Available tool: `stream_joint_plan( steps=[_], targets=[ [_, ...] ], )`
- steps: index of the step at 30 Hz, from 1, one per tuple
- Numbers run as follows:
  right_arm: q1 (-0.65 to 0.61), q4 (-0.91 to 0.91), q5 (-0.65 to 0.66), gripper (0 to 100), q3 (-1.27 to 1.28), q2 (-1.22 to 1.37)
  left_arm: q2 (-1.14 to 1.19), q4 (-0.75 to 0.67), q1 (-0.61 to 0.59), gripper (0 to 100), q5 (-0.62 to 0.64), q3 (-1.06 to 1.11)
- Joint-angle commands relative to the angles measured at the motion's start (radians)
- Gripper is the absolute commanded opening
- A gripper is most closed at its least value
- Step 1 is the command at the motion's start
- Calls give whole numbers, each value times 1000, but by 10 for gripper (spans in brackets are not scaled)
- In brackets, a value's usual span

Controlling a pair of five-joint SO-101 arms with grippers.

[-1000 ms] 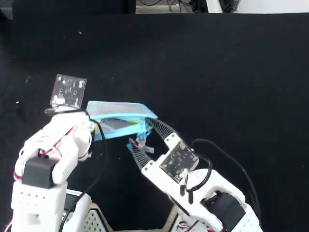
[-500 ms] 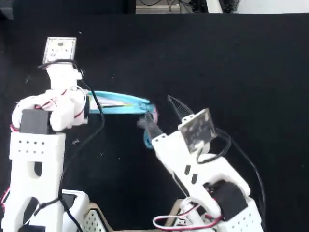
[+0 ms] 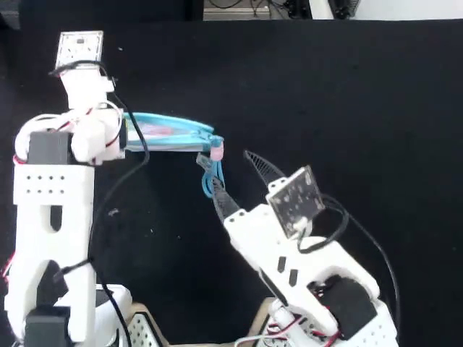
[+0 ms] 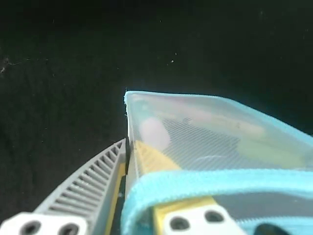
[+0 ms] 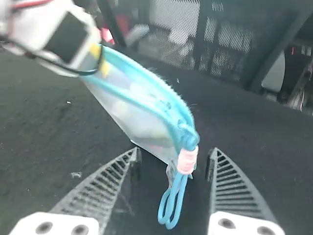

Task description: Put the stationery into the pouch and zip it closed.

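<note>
Left claw was seen pressed onto one short end of the pouch, which was held in the air over the left half of the bench, clear of its surface. Stationery was made out as pale pink and yellowish shapes through the mesh wall, so the loading step was judged done. The right claw was spread wide, with a finger on either side of the pouch's other end and nothing gripped. The pink zip pull and its blue cord loop hung between those fingers, apart from both as far as could be told. The pull was found at the very end of the top seam, and the seam's two edges stood apart, so the zip was judged still open. By that reading, only the gripping of the pull, the closing of the zip and the setting down of the pouch were left.
</note>
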Motion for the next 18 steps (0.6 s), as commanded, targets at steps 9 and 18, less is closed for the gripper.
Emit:
stream_joint_plan(
  steps=[9,18],
  targets=[
    [-8,-287,-8,230,285,-44,86,-17,-18,30,117,-67],
    [127,-290,0,326,288,-35,84,29,-15,30,101,-61]
  ],
)
